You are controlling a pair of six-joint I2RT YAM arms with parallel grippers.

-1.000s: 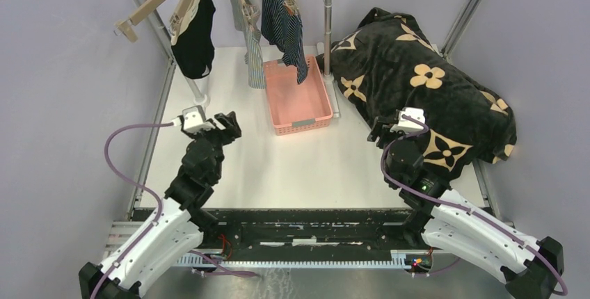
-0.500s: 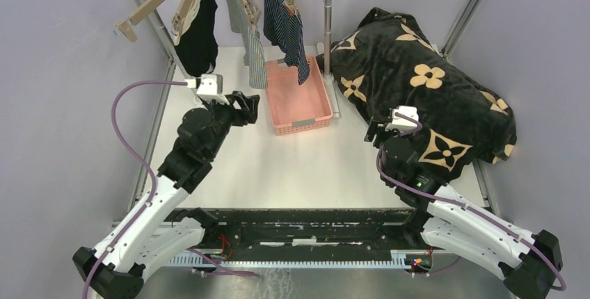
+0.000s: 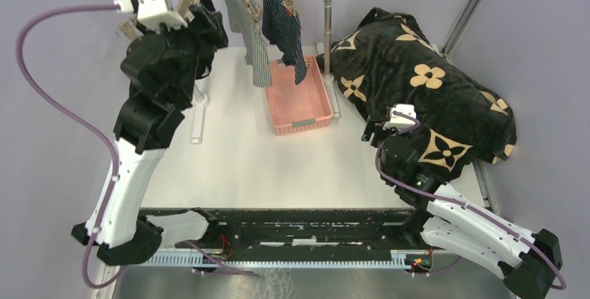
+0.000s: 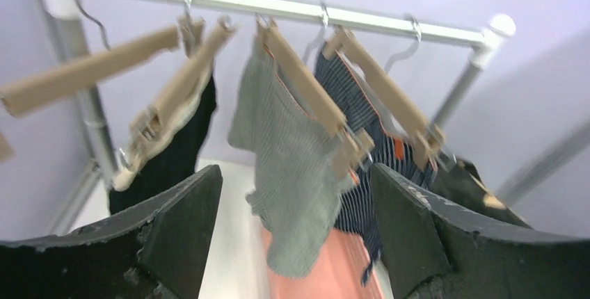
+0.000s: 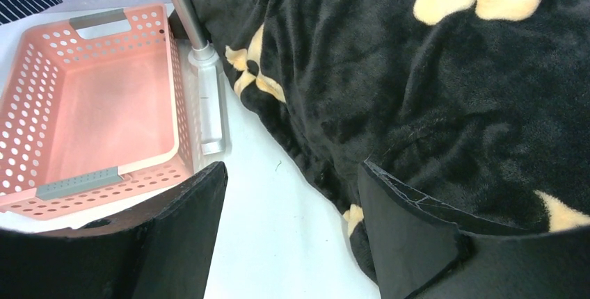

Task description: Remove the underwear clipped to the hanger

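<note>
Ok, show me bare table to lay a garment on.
Bare table lies between the pink basket and the base rail, and between basket and rack foot on the left. Crowded: the blanket covers the right side; hung underwear fills the back.

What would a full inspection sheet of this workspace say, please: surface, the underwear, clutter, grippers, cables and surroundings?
Surface: white table; the basket and the blanket lie on it.
Job's things: black underwear, grey striped underwear and navy striped underwear, all clipped to wooden hangers on the rail; one more hanger is bare.
Clutter: pink basket under the garments, empty as far as seen; black flowered blanket heaped on the right.
Grippers: left gripper open, raised before the grey garment, holding nothing; right gripper open, low beside the blanket, holding nothing.
Cables: purple cable on each arm, the left one looping wide.
Surroundings: plain walls, metal frame posts.
</note>
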